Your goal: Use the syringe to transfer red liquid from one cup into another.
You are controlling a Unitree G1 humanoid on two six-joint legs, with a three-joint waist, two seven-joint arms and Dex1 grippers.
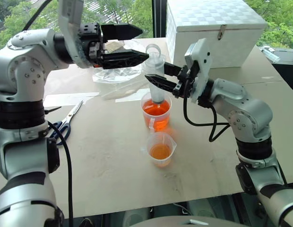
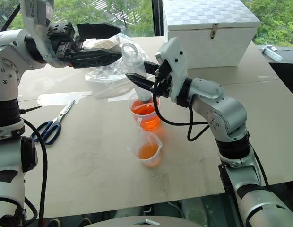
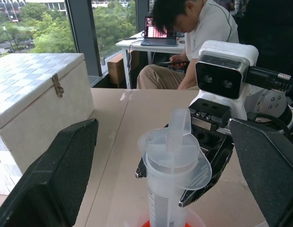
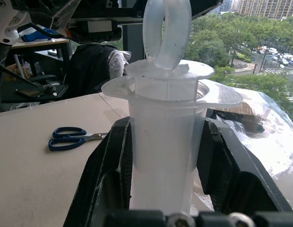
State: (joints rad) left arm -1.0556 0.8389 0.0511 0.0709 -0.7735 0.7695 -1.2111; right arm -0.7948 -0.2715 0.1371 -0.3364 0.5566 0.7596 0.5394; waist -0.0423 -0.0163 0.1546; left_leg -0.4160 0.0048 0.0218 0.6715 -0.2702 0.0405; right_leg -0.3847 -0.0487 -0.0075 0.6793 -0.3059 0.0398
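I see the beaker (image 1: 156, 113) near mid-table (image 1: 113, 175), with the small cup (image 1: 161, 149) just in front of it; the syringe (image 1: 156, 75) stands upright, tip down in the beaker; my right gripper (image 1: 158, 75) clamps its barrel from the right; my left gripper (image 1: 137, 45) sits to the left of the plunger top, fingers one behind the other; scissors (image 1: 66, 124) lie far left; a plastic bag (image 1: 113, 73) lies behind the beaker; a box (image 1: 217, 28) stands at the back right.

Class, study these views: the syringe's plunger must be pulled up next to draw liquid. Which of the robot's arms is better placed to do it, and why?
Probably the left. Its left gripper is open beside the plunger ring, while the right gripper is shut on the syringe barrel, steadying its tip in the taller beaker.
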